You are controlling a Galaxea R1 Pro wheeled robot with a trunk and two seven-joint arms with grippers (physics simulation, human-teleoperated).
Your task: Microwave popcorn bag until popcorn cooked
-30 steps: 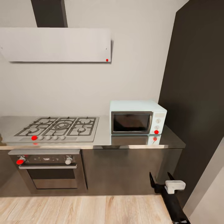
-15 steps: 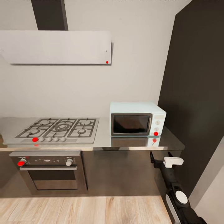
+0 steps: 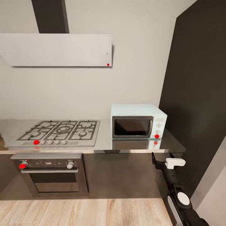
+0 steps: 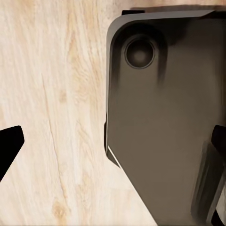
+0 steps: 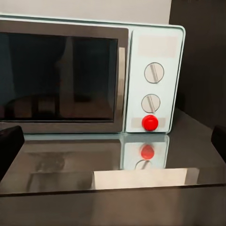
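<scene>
We're parked in front of the kitchen run. The microwave [image 3: 138, 121] sits on the steel surface [image 3: 103, 142], at its right end, just left of a tall dark cabinet [image 3: 197, 94], door shut. From the right wrist cam we get it close up: dark glass door [image 5: 59, 80], side panel w/ two knobs [image 5: 154, 73] and a red dot [image 5: 150, 122] under them, all mirrored in the steel in front.

Left of the microwave is the gas hob [image 3: 59, 130], w/ the steel oven [image 3: 50, 172] below it and the white hood [image 3: 56, 50] on the wall above. There's a brownish sliver at the far left edge of the surface [image 3: 2, 141] (could be the popcorn bag, but too cropped to tell).

Right gripper [image 3: 162, 156] is up in front of the dark cabinets, just below the surface edge, under the microwave's right end. Its fingers [image 5: 9, 146] are spread wide apart w/ nothing between them.

Left gripper [image 4: 113, 146] points down at the wood floor [image 4: 52, 94] and a grey part of the robot base [image 4: 160, 117]; fingers [image 4: 8, 146] also spread, empty.
</scene>
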